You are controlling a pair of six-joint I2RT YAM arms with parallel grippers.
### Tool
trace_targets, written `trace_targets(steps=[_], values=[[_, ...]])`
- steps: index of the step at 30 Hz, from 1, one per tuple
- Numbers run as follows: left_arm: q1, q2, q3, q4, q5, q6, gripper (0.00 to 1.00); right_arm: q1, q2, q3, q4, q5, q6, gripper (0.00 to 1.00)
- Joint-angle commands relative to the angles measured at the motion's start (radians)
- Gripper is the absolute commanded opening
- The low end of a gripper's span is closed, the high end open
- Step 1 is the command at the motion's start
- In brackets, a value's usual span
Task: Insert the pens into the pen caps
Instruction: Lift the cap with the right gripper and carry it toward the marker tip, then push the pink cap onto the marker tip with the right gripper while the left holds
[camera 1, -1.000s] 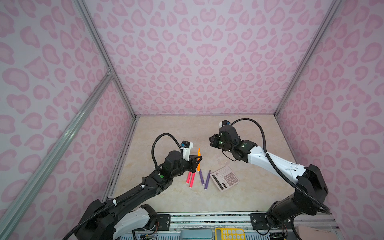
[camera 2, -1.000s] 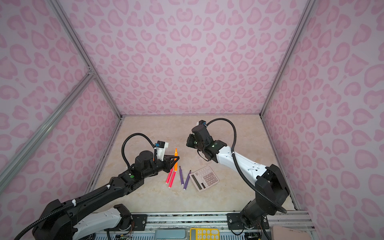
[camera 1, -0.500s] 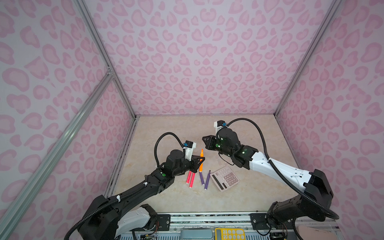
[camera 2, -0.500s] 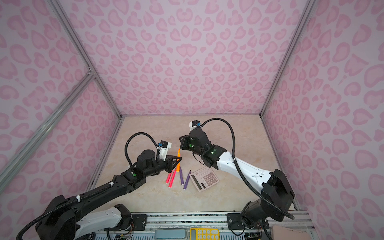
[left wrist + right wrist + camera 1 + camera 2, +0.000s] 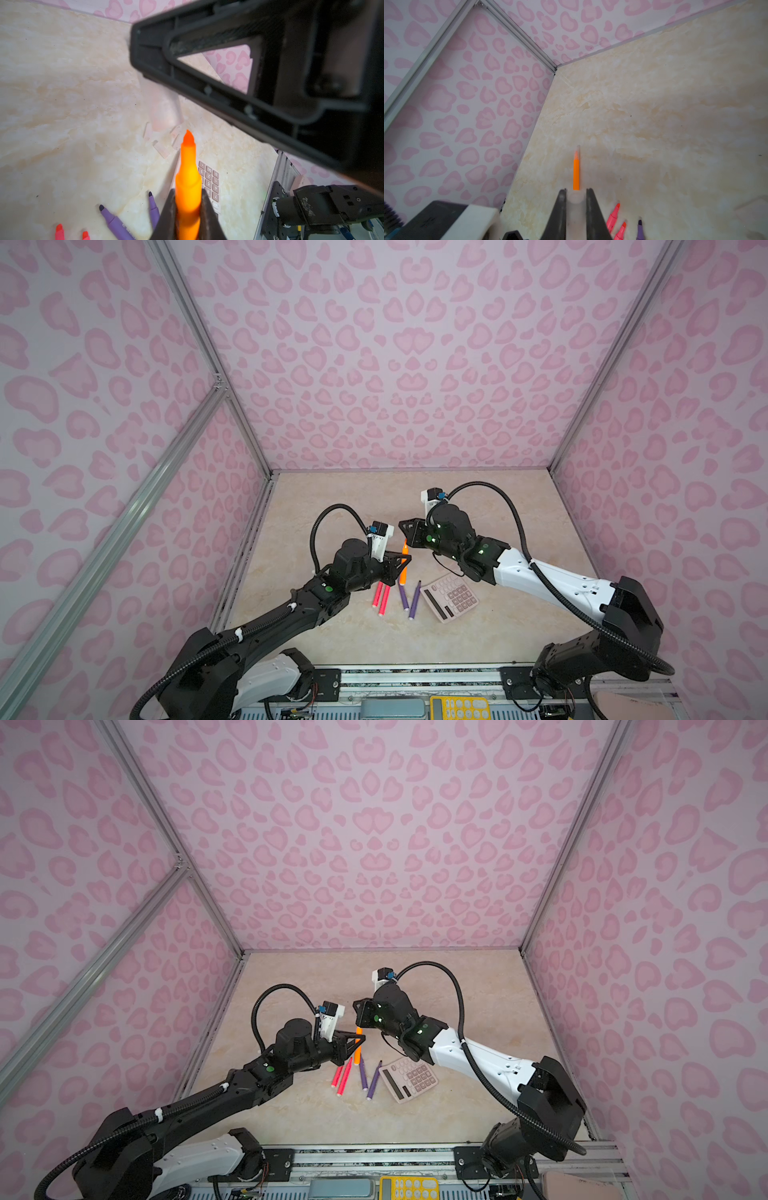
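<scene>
Pens (image 5: 384, 600): four, pink-red and purple, flat on counter (image 5: 498, 510) toward its front edge, beside calculator (image 5: 451, 597).
Left gripper (image 5: 406, 559): clamped on orange pen (image 5: 188, 176), raised, tip exposed.
Right gripper (image 5: 401, 524): pinching clear pen cap (image 5: 164, 112) near that tip.
Loose caps (image 5: 161, 148): on counter near calculator.

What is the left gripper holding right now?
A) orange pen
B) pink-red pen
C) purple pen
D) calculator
A: in the left wrist view the left gripper is shut on an orange pen, whose tip sticks out past the fingertips.
</scene>
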Motion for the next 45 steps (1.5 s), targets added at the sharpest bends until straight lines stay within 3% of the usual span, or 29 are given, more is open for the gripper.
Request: trace_targets(steps=[1,12,45], values=[[0.000,0.005,0.012,0.047,0.008,-0.003,0.03,0.007,0.000,-0.017,0.040,0.043,-0.010,0.00],[0.000,0.011,0.013,0.046,0.003,0.001,0.03,0.005,-0.020,-0.040,0.028,0.085,-0.024,0.00],[0.002,0.011,0.011,0.037,-0.049,-0.021,0.03,0.038,-0.029,-0.105,0.088,0.059,0.010,0.00]])
